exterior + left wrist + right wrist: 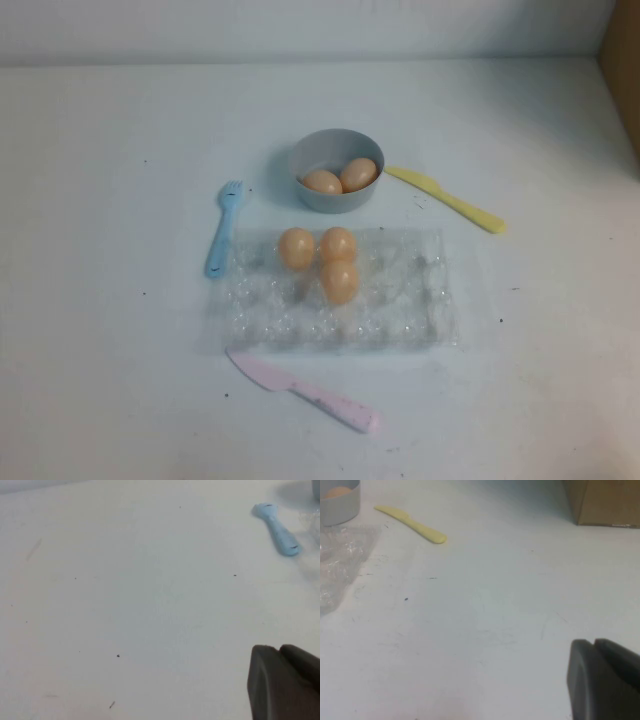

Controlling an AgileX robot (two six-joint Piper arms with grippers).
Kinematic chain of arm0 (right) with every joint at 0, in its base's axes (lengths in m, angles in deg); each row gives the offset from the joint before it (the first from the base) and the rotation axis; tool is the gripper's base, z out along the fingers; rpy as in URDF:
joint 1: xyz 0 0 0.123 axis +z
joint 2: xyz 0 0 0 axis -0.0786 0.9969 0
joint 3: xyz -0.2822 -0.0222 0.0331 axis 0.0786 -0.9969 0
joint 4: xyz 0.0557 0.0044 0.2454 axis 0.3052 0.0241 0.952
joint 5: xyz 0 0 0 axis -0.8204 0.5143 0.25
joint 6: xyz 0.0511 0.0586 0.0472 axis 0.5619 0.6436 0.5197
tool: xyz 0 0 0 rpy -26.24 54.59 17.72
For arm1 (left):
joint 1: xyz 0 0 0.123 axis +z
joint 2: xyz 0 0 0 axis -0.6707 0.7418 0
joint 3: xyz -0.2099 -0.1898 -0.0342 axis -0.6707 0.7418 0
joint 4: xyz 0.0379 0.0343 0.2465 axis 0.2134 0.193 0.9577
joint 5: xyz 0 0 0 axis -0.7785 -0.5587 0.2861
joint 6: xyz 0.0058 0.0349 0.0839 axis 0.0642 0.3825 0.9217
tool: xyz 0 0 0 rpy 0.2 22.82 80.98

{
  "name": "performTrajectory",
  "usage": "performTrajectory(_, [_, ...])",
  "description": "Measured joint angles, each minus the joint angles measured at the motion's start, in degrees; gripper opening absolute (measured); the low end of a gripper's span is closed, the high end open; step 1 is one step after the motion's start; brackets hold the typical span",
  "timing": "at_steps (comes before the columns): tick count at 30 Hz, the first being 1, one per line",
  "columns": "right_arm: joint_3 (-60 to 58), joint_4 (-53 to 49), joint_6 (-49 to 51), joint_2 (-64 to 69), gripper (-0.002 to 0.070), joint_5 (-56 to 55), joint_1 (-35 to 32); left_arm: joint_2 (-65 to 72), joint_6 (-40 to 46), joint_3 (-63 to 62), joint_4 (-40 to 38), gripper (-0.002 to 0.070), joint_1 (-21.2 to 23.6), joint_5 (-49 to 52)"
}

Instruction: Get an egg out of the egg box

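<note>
Egg box [335, 295] is sitting mid-desk [110, 330] with three eggs in it, so from where I'm driving this looks like the very start of a pick, nothing grabbed yet. Going near to far: both arms are parked off on my side, out of the high view. The left gripper [285, 682] only shows as a dark chunk at the corner of its wrist cam over bare desk, and the right gripper [605, 680] is the same story on its side; both are shut, and neither has hold of anything. Next comes the pink knife [305, 391] just in front of the box, then the box itself. The egg [340, 281] I'd go for is the nearer one, touching the pair behind it. Blue fork [222, 227] sits left, grey bowl [336, 170] with two eggs and the yellow knife [446, 198] behind. Next move, I reckon: bring one arm over, come straight down, squeeze gently since it's smooth and crowded.
</note>
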Motion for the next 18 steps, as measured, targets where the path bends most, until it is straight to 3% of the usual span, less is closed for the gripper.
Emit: performTrajectory(18, [0.0, 0.0, 0.0, 0.0, -0.0018, 0.0, 0.0, 0.0, -0.49, 0.0, -2.88, -0.0003, 0.0, -2.18])
